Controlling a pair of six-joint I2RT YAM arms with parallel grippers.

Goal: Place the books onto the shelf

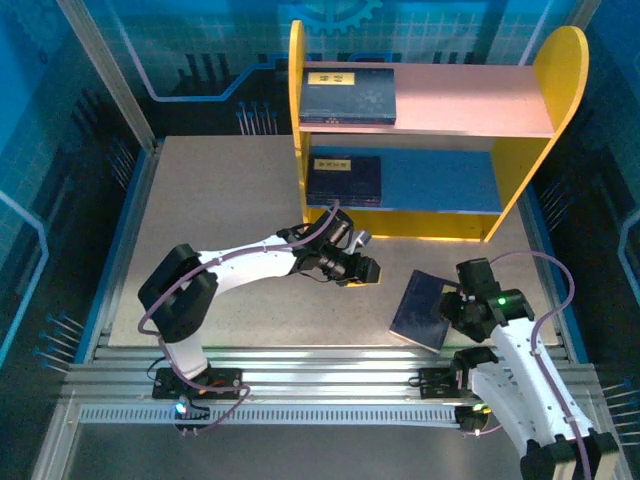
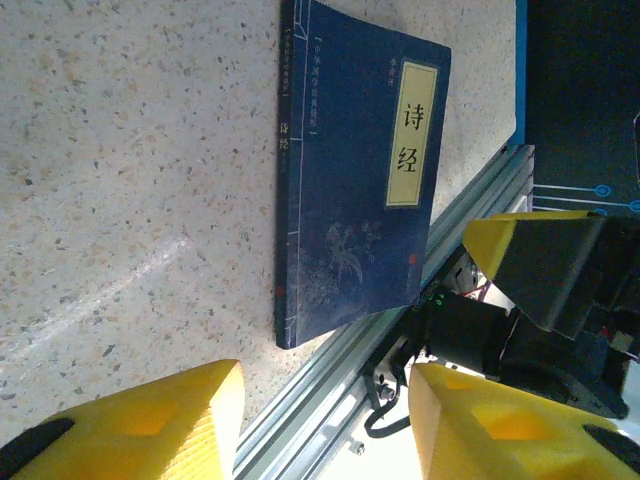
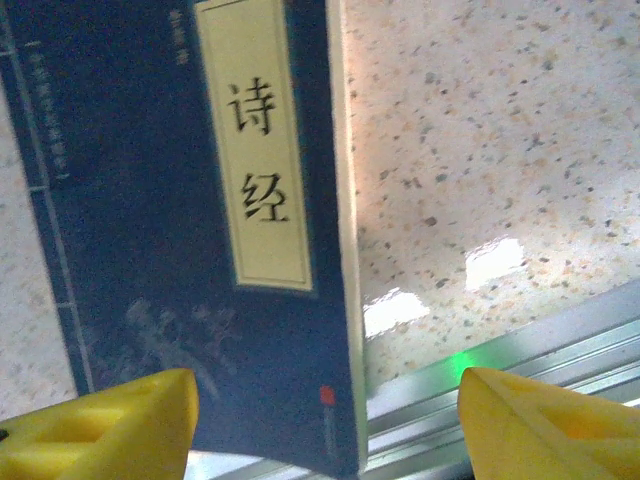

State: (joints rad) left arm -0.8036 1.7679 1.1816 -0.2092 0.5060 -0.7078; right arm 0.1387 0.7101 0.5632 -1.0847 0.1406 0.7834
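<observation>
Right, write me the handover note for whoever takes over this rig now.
Left gripper: open, empty, above the table in front of the shelf.
Right gripper: open, over the near end of the third book, not gripping it.
Top book lies on the upper board and lower book on the blue board, both at the left end.
The third book lies flat by the right arm, with a corner past the table's front edge.
Done: two shelved. Left: grip and shelve the third.
</observation>
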